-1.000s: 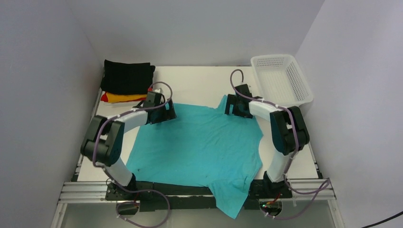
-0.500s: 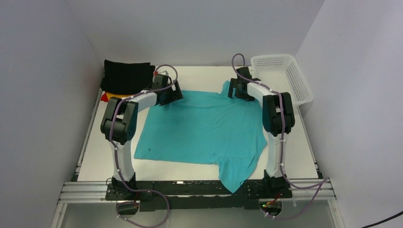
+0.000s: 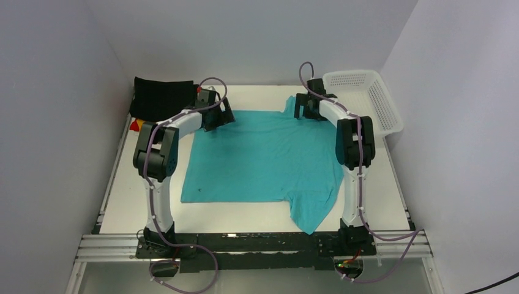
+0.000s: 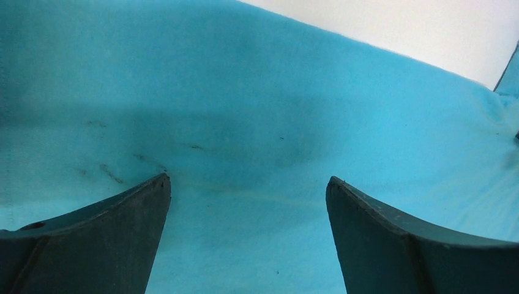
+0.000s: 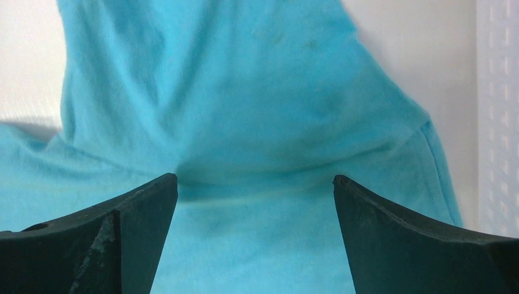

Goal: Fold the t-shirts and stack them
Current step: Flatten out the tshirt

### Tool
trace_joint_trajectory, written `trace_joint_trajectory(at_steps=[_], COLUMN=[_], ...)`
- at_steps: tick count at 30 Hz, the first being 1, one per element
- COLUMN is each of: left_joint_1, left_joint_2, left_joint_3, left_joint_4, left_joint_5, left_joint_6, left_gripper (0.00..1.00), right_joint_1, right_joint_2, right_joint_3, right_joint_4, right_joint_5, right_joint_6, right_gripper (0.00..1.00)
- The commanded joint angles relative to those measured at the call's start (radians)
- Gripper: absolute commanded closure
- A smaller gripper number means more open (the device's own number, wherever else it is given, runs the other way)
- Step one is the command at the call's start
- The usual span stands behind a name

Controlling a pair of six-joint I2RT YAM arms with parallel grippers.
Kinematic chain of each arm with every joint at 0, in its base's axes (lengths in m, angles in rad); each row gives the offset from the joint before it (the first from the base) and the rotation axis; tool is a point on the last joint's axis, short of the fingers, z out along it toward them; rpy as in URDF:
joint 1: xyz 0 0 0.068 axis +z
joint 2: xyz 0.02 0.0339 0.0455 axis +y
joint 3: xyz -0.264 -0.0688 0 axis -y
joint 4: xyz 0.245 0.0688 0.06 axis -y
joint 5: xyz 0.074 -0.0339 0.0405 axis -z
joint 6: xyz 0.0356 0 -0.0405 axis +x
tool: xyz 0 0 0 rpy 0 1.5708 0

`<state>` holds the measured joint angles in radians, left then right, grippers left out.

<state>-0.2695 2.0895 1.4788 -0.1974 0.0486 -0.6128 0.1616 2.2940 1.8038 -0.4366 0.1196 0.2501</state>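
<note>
A plain teal t-shirt [image 3: 269, 159] lies spread flat across the middle of the table, one sleeve [image 3: 312, 211] pointing toward the near edge. My left gripper [image 3: 221, 115] rests at its far left corner, my right gripper [image 3: 304, 107] at its far right corner. In the left wrist view the left gripper [image 4: 248, 184] stands open with teal cloth [image 4: 245, 110] filling the gap. The right gripper [image 5: 255, 180] is open too, over a rumpled fold of the shirt [image 5: 245, 92]. A folded black t-shirt [image 3: 162, 98] sits on yellow-orange [image 3: 136, 126] and red ones at the back left.
A white mesh basket [image 3: 392, 116] stands at the back right, close to the right gripper, and its wall [image 5: 499, 122] shows in the right wrist view. Grey walls enclose the table on three sides. Bare white tabletop [image 3: 260, 98] runs along the back edge.
Both arms have stretched toward the back of the table. The teal shirt has slid with them, away from the near edge, and its sleeve no longer hangs over the front rail.
</note>
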Motion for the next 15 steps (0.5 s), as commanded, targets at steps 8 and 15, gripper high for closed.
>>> trace_joint_trajectory(at_steps=[8, 15], left_joint_1=[-0.059, -0.083], left_joint_2=[-0.511, -0.917], left_joint_3=[-0.279, -0.645], left_joint_4=[-0.066, -0.228], left_joint_5=[-0.137, -0.369], left_joint_6=[0.081, -0.062], left_gripper=[0.01, 0.01], right_joint_1=[0.126, 0.143], right_joint_2=[-0.545, -0.961], right_joint_3=[-0.386, -0.771], right_joint_4=[0.068, 0.239], right_joint_5=[0.126, 0.131], right_joint_6=[-0.029, 0.101], right_gripper=[0.00, 0.00])
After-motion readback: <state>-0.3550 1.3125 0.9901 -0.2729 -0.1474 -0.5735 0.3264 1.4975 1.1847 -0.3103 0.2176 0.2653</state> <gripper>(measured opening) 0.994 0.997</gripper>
